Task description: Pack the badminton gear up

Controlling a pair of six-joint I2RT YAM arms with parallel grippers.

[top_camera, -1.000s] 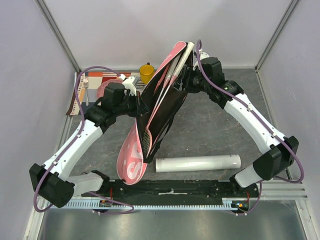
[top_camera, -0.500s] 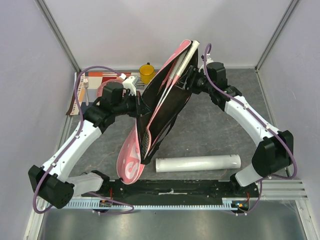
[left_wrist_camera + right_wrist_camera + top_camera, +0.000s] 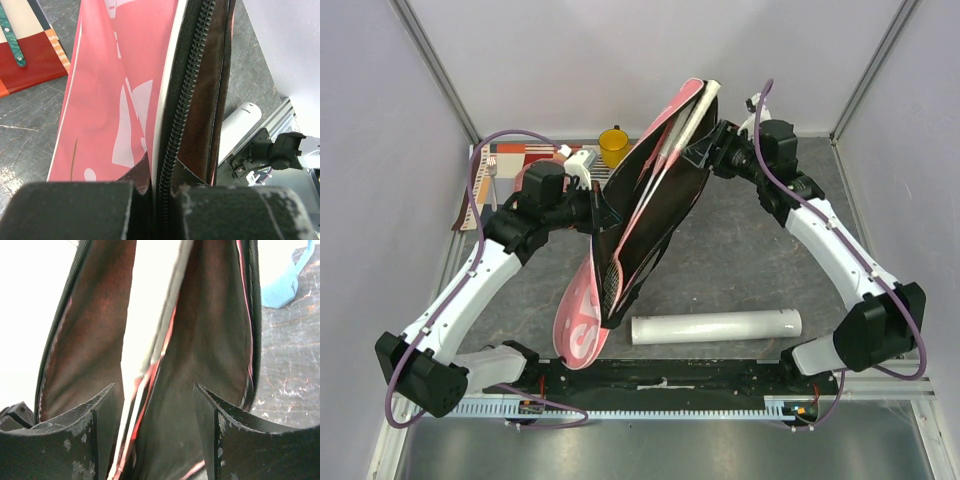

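Pinching racket bag [image 3: 650, 212] edge, left pincer [image 3: 152, 187]; right pincer [image 3: 154, 390] spread astride

The pink, black-lined fabric racket bag [image 3: 650, 210] is open, showing the pink-framed racket [image 3: 610, 283] (its handle, shaft and part of its strung head).

- Left arm [image 3: 470, 290] rises from its base, elbow bent, with the wrist turned toward the middle.
- Left tool [image 3: 152, 195] is pinched tight on the bag [image 3: 115, 100] edge.
- Right arm [image 3: 835, 250] stretches forward, wrist angled inward.
- Right tool [image 3: 154, 395] has its jaws spread apart.
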